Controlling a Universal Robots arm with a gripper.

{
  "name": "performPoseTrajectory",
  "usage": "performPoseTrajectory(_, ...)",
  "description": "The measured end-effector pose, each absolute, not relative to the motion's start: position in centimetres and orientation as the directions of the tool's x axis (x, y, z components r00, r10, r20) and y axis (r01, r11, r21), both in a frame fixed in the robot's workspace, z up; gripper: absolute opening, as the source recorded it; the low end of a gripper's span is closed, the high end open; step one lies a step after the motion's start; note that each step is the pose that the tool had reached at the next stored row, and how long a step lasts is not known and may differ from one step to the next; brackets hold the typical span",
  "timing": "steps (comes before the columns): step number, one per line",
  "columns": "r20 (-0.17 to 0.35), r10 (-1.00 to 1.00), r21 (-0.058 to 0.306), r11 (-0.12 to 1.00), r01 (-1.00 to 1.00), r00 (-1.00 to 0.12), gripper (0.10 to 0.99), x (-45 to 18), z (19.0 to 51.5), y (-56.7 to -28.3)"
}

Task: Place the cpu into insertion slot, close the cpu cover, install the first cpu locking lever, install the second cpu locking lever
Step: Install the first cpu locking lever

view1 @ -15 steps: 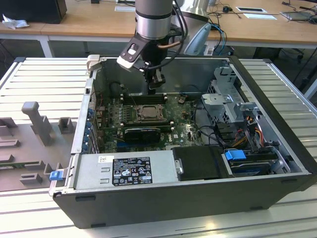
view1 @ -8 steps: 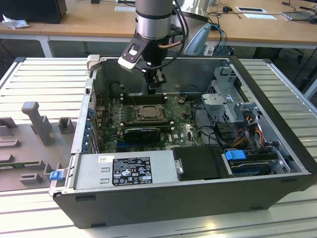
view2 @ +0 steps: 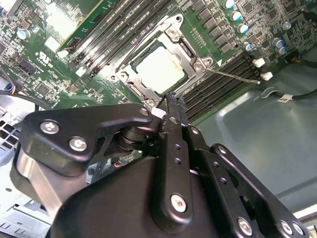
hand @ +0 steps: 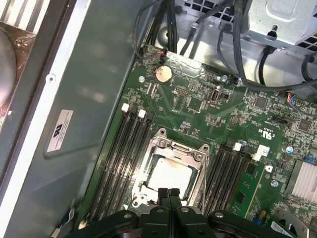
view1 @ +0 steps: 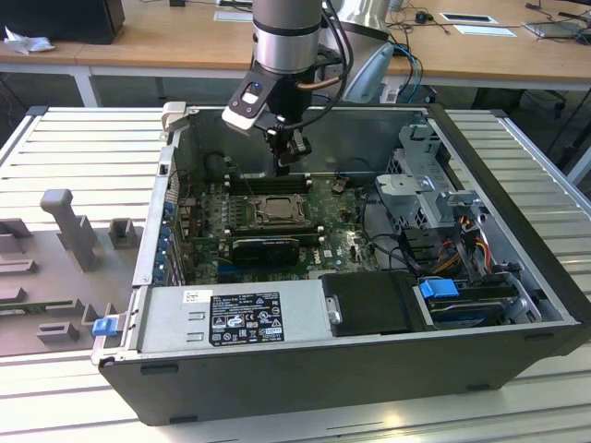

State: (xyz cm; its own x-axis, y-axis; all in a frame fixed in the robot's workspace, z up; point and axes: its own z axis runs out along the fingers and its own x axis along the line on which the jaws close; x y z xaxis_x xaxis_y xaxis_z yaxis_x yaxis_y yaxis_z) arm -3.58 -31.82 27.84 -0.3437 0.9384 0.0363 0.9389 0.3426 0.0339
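Observation:
The cpu (view2: 161,69) (hand: 171,174) lies flat in the insertion slot (view1: 277,210) on the green board, its pale silvery face showing. The cpu cover (hand: 166,145) (view2: 184,49) is down around it as a silvery metal frame. A thin locking lever (view2: 233,75) sticks out sideways from one corner of the slot, over the black memory slots. My gripper (view1: 289,159) (view2: 168,99) (hand: 168,191) hangs just above one edge of the slot. Its black fingers are pressed together and hold nothing.
The work is inside an open computer case (view1: 517,305) lying on a slatted table. Black memory slots (hand: 124,148) flank the socket on both sides. A drive cage and cables (view1: 434,198) fill the exterior view's right; the power supply (view1: 245,316) sits at the front.

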Motion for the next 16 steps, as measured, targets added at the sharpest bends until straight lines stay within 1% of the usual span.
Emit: performPoseTrajectory(16, 0.036, 0.914, 0.034, 0.403, 0.915, -0.404, 0.106, -3.58, 27.84, -31.82)
